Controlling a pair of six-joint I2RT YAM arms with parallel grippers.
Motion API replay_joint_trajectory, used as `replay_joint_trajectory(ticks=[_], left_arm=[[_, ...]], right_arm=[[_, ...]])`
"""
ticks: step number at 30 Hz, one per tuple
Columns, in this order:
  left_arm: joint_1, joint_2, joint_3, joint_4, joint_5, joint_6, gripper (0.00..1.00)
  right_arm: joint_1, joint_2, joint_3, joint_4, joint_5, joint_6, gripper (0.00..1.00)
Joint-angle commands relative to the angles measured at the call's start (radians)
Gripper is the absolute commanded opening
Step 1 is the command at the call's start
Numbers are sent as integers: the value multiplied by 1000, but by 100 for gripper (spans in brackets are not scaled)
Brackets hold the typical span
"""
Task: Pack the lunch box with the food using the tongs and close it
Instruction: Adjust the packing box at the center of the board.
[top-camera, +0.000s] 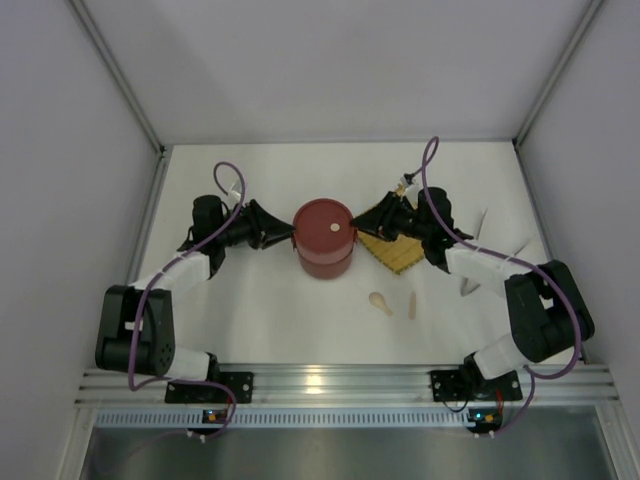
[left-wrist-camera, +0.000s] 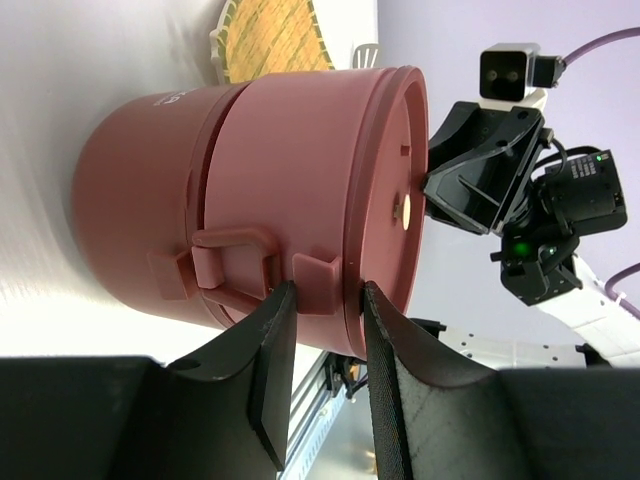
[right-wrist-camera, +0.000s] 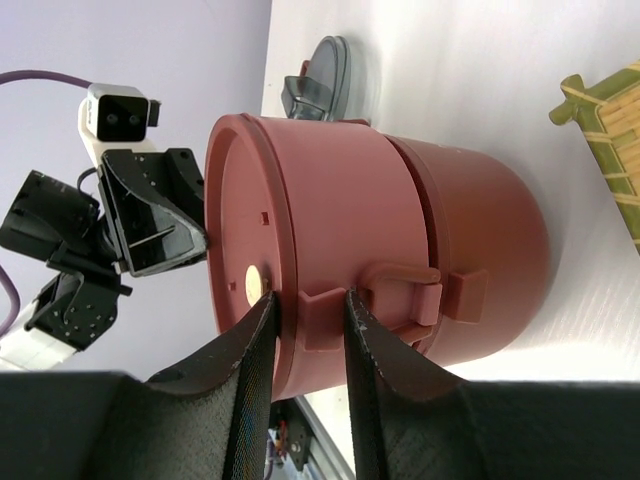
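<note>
Bright, even, diffuse light
We see only a faint, soft shadow around the lunch box on the white desk; the desk washes out at the left wrist view's left edge.

We count one lunch box at the centre of the top view. The wrist views show it as two maroon tiers under one lid bearing one pale dot. On its side in the left wrist view we see one loop handle and two clips.

To its right lies one yellow mat. Lower in the frame are one beige spoon and one beige stick.

We count two grippers, the left gripper and the right gripper. Each has two fingers and one purple cable.

Slim white pieces show at right; we cannot count them.
</note>
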Motion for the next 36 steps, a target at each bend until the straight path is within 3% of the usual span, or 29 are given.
replay_joint_trajectory(ticks=[1,36], left_arm=[[-13,-58,57,29,59,28,23],[-79,-128,23,-100,22,60,23]], right_arm=[[27,-37,81,23,-14,-33,24],[30,-37,154,-101,-7,-77,24]])
